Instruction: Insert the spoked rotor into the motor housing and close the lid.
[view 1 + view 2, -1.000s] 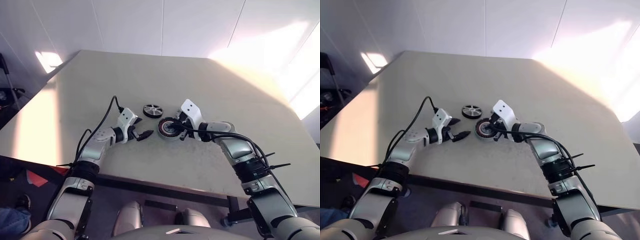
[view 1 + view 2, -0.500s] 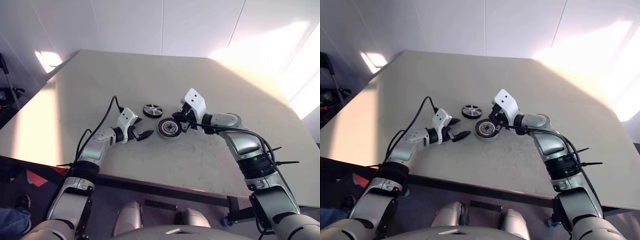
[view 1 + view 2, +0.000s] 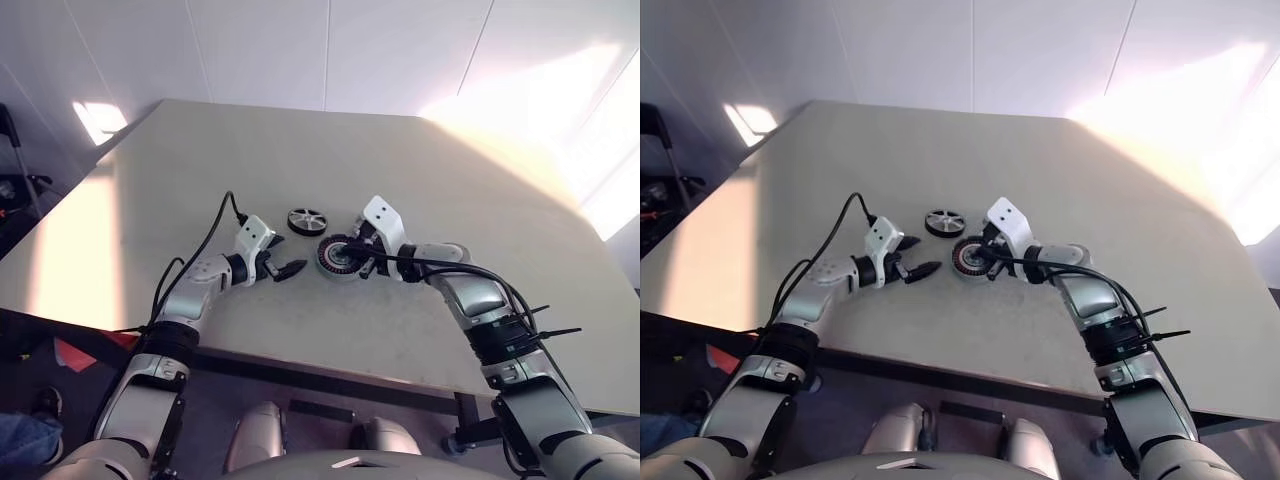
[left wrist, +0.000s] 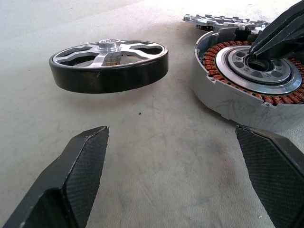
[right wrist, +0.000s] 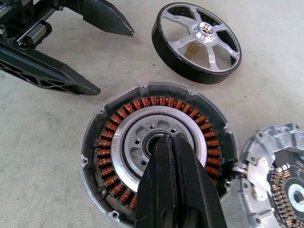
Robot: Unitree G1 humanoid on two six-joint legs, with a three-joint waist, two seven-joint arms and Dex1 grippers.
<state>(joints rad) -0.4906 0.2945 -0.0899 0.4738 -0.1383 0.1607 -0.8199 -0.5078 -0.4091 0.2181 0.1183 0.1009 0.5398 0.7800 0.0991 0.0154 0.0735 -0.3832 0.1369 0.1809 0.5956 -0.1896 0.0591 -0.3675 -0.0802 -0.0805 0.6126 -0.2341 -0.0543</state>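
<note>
Leftmost, the left gripper [image 3: 289, 268] is held wide open and empty on the table [image 3: 400, 160]. Next, the rotor [image 3: 306, 221] is seen lying flat, apart from the housing [image 5: 156, 147], whose centre is met by the shut right gripper [image 5: 173, 156]; the lid [image 5: 278, 178] is set just beside it.

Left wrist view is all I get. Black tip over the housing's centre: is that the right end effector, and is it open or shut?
Observer: Yes, it's the right end effector. It is shut with nothing between the fingers, and its tip is at the centre bore of the motor housing.
Operator: Lid? I only see an edge behind the housing.
Observer: The lid lies flat beside the housing, with its dark inner face and coppery parts up.
Operator: Where's my left end effector from above?
Observer: The left end effector is open, to the left of the housing. The spoked rotor lies alone on the table just beyond both.
</note>
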